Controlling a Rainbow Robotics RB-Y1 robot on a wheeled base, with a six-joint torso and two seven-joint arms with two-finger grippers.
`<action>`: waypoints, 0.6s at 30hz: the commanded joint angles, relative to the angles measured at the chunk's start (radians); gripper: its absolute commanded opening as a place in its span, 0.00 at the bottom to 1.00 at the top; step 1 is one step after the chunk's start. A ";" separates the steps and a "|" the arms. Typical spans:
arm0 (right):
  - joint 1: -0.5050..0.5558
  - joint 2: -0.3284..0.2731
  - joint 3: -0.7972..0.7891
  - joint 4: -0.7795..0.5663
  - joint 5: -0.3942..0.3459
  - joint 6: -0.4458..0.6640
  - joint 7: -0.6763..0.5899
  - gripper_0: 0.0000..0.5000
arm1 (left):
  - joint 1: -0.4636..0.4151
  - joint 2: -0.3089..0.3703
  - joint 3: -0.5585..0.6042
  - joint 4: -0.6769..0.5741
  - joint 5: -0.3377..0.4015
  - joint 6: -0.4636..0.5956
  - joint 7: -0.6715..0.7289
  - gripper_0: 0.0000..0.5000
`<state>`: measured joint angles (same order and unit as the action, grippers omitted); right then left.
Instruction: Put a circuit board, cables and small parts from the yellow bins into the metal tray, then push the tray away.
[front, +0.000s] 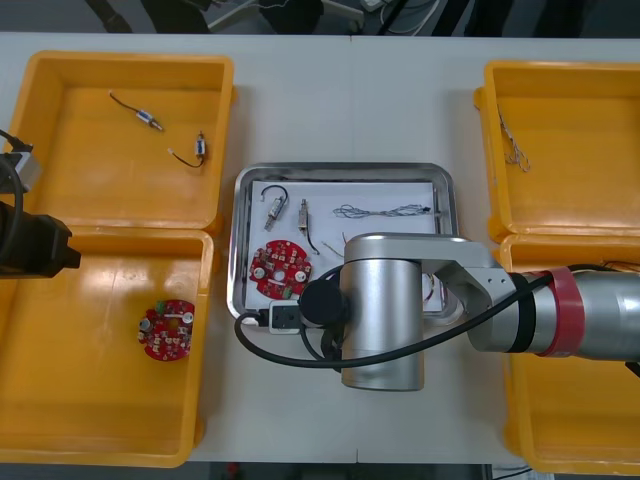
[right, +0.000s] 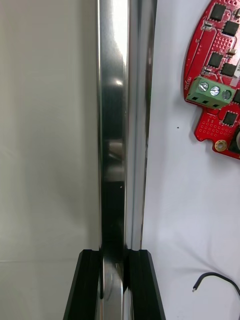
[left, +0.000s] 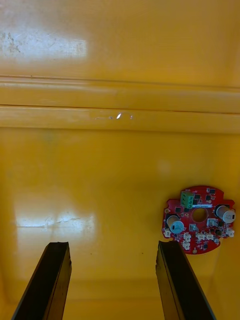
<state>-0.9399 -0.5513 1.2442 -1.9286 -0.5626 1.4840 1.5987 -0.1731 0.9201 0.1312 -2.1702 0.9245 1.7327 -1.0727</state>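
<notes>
In the front view you have four yellow bins (front: 560, 420) on the tabletop (front: 330, 90), two at each side, and one metal tray (front: 447, 200) between them, white inside. The tray holds one round red circuit board (front: 278, 268), two small metal parts (front: 275, 211), one curved black cable (front: 272, 190) and one thin twisted cable (front: 385, 210). The far left bin (front: 70, 170) holds two more metal parts (front: 150, 118), each with a short wire. The near left bin (front: 80, 400) holds a second circuit board (front: 167, 329), and the far right bin (front: 590, 200) holds one thin cable (front: 515, 145). Your right arm (front: 400, 310) lies over the tray's near edge, and your left arm (front: 30, 245) sits where the two left bins meet. In the right wrist view your right gripper (right: 116, 257) has its jaws pinching the tray's shiny rim, with the tray's board farther along inside. In the left wrist view your left gripper (left: 112, 247) hangs over the near left bin with its jaws spread wide, and the second board lies close to one of them.
</notes>
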 joint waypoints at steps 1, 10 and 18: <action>-0.046 -0.010 -0.032 0.049 -0.054 -0.024 0.061 0.00 | 0.012 0.045 0.033 -0.031 -0.010 -0.010 -0.065 1.00; -0.100 -0.012 -0.060 0.141 -0.131 -0.067 0.107 0.00 | 0.012 0.045 0.033 -0.031 -0.010 -0.010 -0.065 1.00; -0.148 -0.010 -0.075 0.237 -0.180 -0.119 0.147 0.00 | 0.012 0.045 0.033 -0.031 -0.010 -0.010 -0.065 1.00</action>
<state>-1.0536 -0.5512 1.1855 -1.7453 -0.7295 1.3861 1.7100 -0.1731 0.9201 0.1312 -2.1703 0.9242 1.7327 -1.0727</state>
